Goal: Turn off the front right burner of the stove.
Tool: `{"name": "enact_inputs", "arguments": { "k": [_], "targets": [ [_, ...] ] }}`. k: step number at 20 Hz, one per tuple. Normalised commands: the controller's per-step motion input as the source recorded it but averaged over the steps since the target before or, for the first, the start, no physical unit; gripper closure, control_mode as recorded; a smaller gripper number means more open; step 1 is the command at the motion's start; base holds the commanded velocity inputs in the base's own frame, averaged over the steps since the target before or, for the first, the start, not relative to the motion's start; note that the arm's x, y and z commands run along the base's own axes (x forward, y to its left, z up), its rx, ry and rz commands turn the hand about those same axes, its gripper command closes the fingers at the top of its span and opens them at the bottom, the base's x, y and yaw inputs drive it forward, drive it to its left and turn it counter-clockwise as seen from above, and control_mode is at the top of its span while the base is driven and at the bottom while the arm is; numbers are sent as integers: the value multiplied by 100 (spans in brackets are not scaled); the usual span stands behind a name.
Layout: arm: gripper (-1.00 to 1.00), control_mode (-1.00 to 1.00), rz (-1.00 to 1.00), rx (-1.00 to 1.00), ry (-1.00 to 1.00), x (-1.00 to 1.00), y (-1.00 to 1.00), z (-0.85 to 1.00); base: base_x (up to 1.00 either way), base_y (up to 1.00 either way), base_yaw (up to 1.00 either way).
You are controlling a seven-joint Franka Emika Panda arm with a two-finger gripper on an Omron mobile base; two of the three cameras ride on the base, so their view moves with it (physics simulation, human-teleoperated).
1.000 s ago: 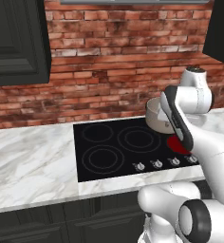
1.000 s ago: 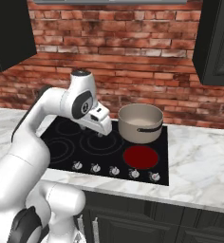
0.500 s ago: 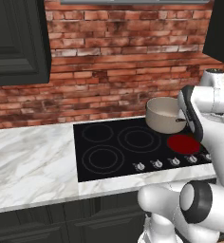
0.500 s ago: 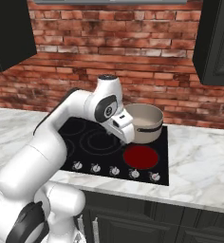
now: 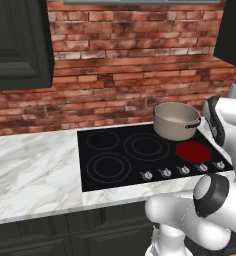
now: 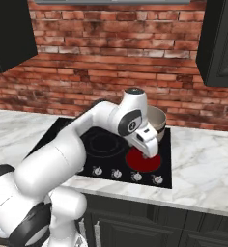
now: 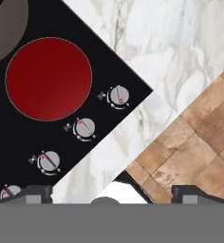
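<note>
Since half a second ago the arm has swung further to its right, so that in the left base view the pot (image 5: pixel 176 120) and the front right burner (image 5: pixel 193 151) now stand fully uncovered, where the forearm crossed them before. In the right base view the hand has come forward over the lit zone and covers part of it.

The stove (image 5: pixel 115 170) is a black glass cooktop set in the white marble counter (image 5: pixel 30 172), below the red brick wall (image 5: pixel 120 65). The front right burner (image 7: pixel 48 78) glows as a solid red disc at the stove's front right corner, just behind the row of silver knobs (image 7: pixel 84 128) (four of them show in the hand view, each with a small red mark). The grey pot sits on the zone right behind it, close to the red disc.

The gripper (image 7: pixel 111 194) hangs above the stove's front right corner, looking down at the knobs, the counter edge and the brown tiled floor (image 7: pixel 199 137). Its two dark fingertips (image 7: pixel 35 193) stand far apart at the bottom of the hand view, so the claw is spread wide and holds nothing. It touches no knob.
</note>
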Motion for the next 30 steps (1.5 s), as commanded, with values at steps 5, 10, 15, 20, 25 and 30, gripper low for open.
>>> {"name": "enact_inputs", "arguments": {
  "k": [5, 10, 15, 20, 25, 30],
  "targets": [
    [-100, -100, 0, 2, 2, 0, -67, -26, 0, 0, 0],
    [-100, -100, 0, 1, 5, 0, -55, -21, 0, 0, 0],
    [-100, -100, 0, 3, 5, 0, -45, -25, 0, 0, 0],
    [-100, -100, 0, 7, 2, 23, -12, -37, 0, 0, 0],
    [-100, -100, 0, 7, -4, 41, 7, -50, 0, 0, 0],
    [-100, -100, 0, 1, 0, 31, 1, -22, 0, 0, 0]
  ]
}}
